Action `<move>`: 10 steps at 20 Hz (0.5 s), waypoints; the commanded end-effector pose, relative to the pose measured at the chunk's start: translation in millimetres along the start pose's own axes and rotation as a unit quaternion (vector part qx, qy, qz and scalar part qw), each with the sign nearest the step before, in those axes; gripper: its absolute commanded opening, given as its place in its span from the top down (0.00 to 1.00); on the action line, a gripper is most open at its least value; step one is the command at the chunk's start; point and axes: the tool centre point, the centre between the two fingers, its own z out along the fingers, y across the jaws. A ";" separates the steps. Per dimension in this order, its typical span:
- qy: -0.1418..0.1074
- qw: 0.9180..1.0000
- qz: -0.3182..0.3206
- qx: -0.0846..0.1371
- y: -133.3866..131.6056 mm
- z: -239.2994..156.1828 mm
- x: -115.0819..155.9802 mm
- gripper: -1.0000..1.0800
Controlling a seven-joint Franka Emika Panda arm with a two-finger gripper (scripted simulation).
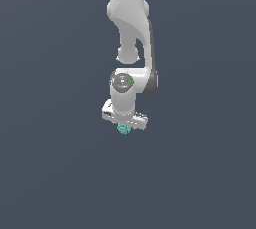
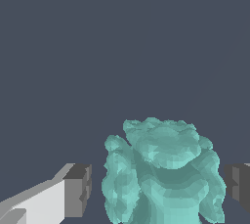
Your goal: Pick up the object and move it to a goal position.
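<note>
Gripper (image 1: 124, 125) is pointing down w/ the teal object (image 1: 123, 129) sitting btwn its fingers (image 2: 78, 190). Jaws are apart, a small gap visible each side in the wrist view, so not clamped yet. No counter edges or corners visible, just flat dark-grey floor; object approx mid-scene. Looks lined up for a squeeze, prob the next move.

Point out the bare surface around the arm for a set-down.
Bare grey surface lies on both sides of the arm and below the gripper in the exterior view. The only crowded spot is at the gripper, where the teal lump sits between its fingers.
</note>
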 end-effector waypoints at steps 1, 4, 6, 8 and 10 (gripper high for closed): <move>0.001 1.000 0.000 0.000 -0.3 2.1 1.1 0.04; 0.001 1.000 0.000 0.000 -0.3 2.1 1.1 1.00; 0.001 1.000 0.000 0.000 -0.3 2.1 1.1 1.00; 0.001 1.000 0.000 0.000 -0.3 2.1 1.1 1.00; 0.001 1.000 0.000 0.000 -0.3 2.1 1.1 1.00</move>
